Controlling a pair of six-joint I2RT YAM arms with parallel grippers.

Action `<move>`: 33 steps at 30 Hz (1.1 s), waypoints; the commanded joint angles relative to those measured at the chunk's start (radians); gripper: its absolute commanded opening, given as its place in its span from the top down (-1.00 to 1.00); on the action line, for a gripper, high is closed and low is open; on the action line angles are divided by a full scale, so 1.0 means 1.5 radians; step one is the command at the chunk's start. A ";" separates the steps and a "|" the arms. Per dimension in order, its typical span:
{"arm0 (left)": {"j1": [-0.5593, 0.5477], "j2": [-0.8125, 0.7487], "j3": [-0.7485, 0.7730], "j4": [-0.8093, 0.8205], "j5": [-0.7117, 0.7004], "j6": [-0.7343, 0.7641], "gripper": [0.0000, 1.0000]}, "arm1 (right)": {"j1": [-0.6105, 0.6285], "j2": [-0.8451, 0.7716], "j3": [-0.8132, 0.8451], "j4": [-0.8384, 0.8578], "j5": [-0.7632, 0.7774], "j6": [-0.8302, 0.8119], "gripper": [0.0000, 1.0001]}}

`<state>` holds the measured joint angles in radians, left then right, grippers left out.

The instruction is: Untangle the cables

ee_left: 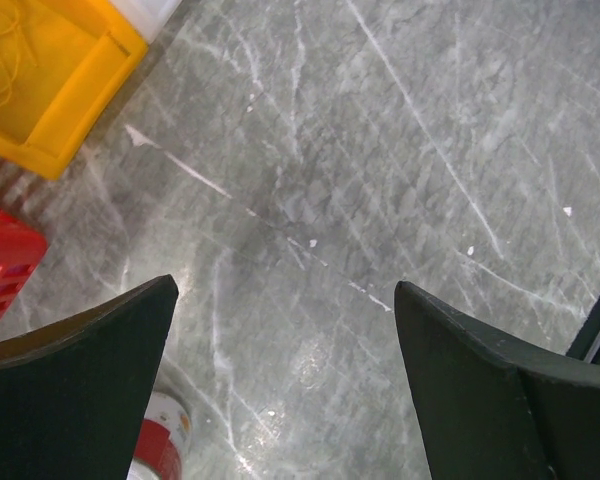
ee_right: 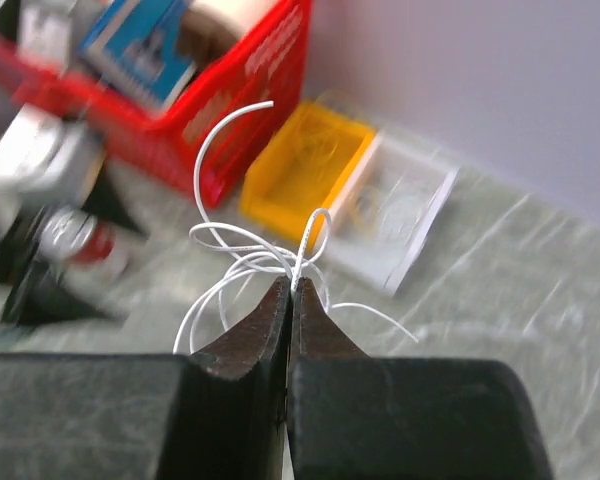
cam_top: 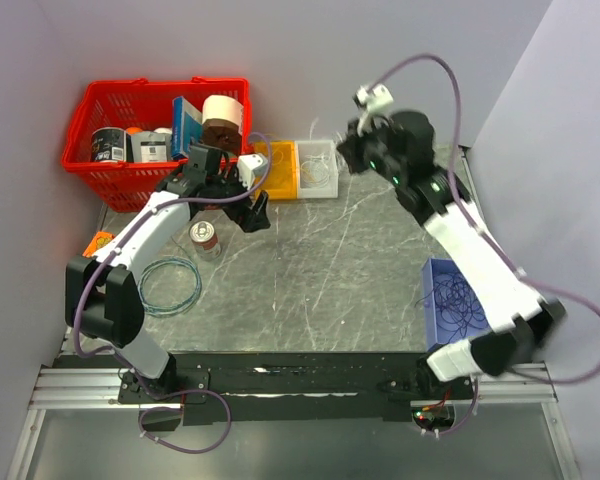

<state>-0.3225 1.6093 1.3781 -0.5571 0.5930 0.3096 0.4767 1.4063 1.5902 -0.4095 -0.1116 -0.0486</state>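
White cable (ee_right: pixel 242 250) was seen pinched in the right gripper (ee_right: pixel 290 288). Its jaws were pressed together on the strand, and several thin loops sprang out just beyond the fingertips, clear of the table top (ee_right: pixel 540 290). The grip looked to have been taken at one point so that the coil could be carried whole. Ahead of those fingers lay a clear tray (ee_right: pixel 400 215) and, to its left, a yellow bin (ee_right: pixel 310 165). A sort by colour was suggested, with the pale wire judged to be meant for the clear tray. The red basket (ee_right: pixel 250 95) stood farther off, beyond the bin.

The left gripper (ee_left: pixel 285 288) was held wide, with nothing between its fingers (ee_left: pixel 80 385) and only bare grey stone under them. It appeared to be parked out of the way. Beyond its left finger a corner of the yellow bin could be made out, with a faint yellow wire (ee_left: pixel 2 50) lying in it. A red-and-white can (ee_left: pixel 160 440) stood close under that same finger.

Dark cables (cam_top: pixel 456 300) were left heaped in a blue tray (cam_top: pixel 438 275), well behind the right fingers and beside that arm.

No writing could be read (the basket's packets and the can's label were too small or too blurred).
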 commanded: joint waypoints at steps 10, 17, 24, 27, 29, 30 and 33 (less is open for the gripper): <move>0.045 -0.069 -0.050 -0.012 -0.037 0.024 -0.93 | -0.111 0.551 0.466 0.021 -0.016 0.166 1.00; 0.060 -0.065 -0.061 -0.012 -0.031 0.021 -0.93 | -0.120 0.685 0.519 0.092 -0.027 0.212 1.00; 0.062 -0.048 -0.053 -0.014 -0.029 0.019 -0.93 | -0.116 0.752 0.565 0.052 -0.032 0.212 0.43; 0.062 -0.042 -0.048 -0.017 -0.028 0.020 -0.93 | -0.118 0.705 0.512 0.080 -0.024 0.206 -0.34; 0.062 -0.040 -0.046 -0.018 -0.029 0.020 -0.93 | -0.118 0.670 0.498 0.086 -0.022 0.186 -0.65; 0.062 -0.040 -0.044 -0.017 -0.030 0.021 -0.93 | -0.117 0.663 0.512 0.069 -0.019 0.178 -0.72; 0.062 -0.039 -0.038 -0.019 -0.035 0.019 -0.93 | -0.115 0.630 0.532 0.046 -0.020 0.143 -0.99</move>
<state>-0.2340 1.5494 1.2884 -0.5880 0.5362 0.3279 0.2970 2.5061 2.3432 -0.3393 -0.1577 0.2317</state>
